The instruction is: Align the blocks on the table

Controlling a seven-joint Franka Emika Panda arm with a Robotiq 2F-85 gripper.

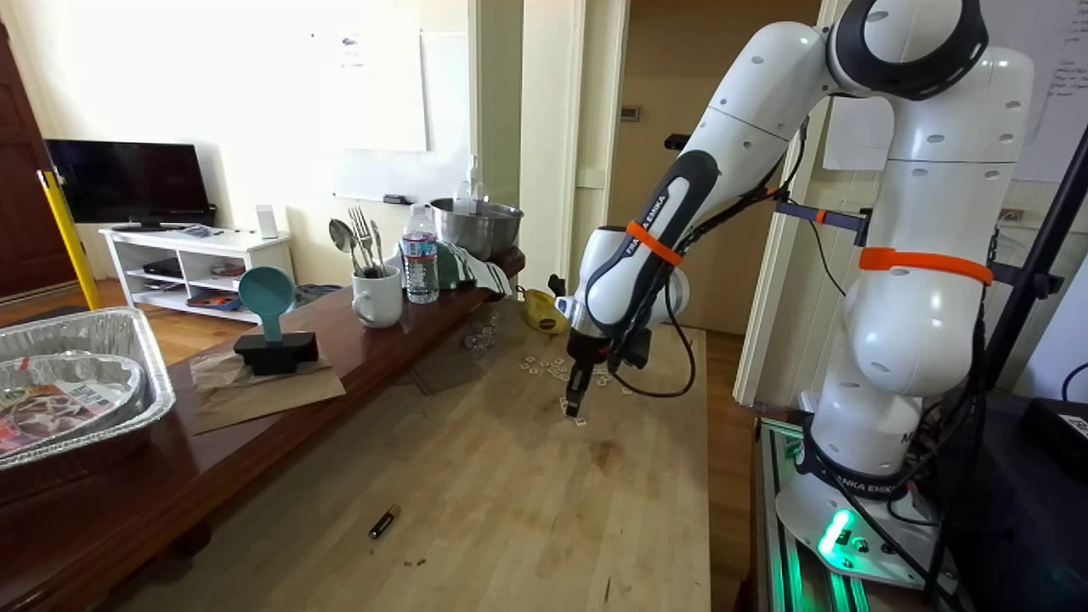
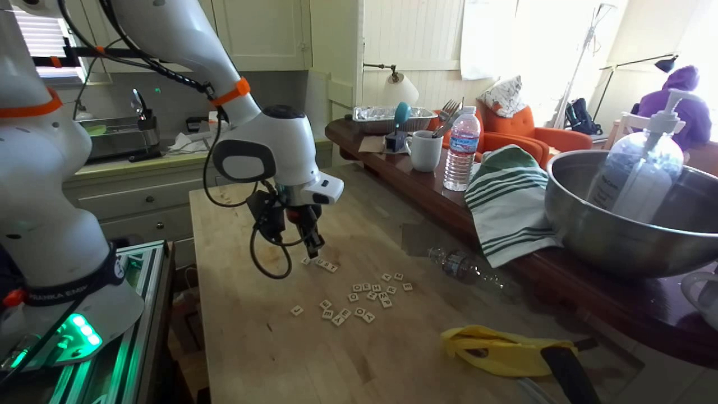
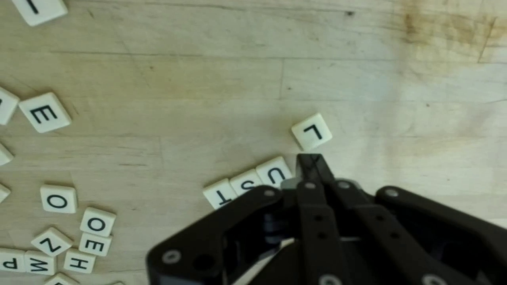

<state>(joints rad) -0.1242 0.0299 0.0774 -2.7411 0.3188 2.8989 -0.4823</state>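
The black two-fingered tool is closed near a square cream tile marked "L". Three adjoining cream tiles read "UST". White jointed arm: "FRANKA EMIKA".

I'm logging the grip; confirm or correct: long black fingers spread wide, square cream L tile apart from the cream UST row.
The long black fingers are not spread wide; the wrist view shows them closed together. The square cream L tile does lie apart from the cream UST row.

Cream letter blocks at mixed angles on wooden table
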